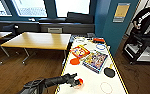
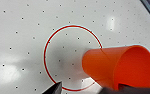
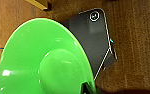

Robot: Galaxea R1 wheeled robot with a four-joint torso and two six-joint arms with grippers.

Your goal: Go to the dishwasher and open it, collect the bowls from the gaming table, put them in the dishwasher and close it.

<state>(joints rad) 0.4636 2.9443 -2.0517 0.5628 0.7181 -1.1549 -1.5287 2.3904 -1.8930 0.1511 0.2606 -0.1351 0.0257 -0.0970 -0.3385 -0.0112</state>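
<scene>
The gaming table [image 1: 91, 80], long and white with a thin yellow edge, is stretching away from the robot, and the collecting step looks to be under way. Toward its far end are lying a pair of bright game boxes [image 1: 94, 61], a flat orange disc [image 1: 75, 61] near the left edge and a black paddle [image 1: 109, 72] close to the right edge. At the near left corner the left gripper [image 1: 75, 82] is reaching in over the yellow edge and is still open at the rim of an orange vessel [image 2: 121, 66]; in the left wrist view it is sitting tilted over a red ring [image 2: 72, 57] printed on the dotted surface, and it looks rather deep for a bowl. The right gripper [image 3: 87, 87] is hanging over the wooden floor [image 3: 136, 37] off the table, carrying the light green bowl [image 3: 41, 60]. Only the right arm seeming loaded, I judge the next move calls for gripping and lifting the orange piece clear without tipping it.
</scene>
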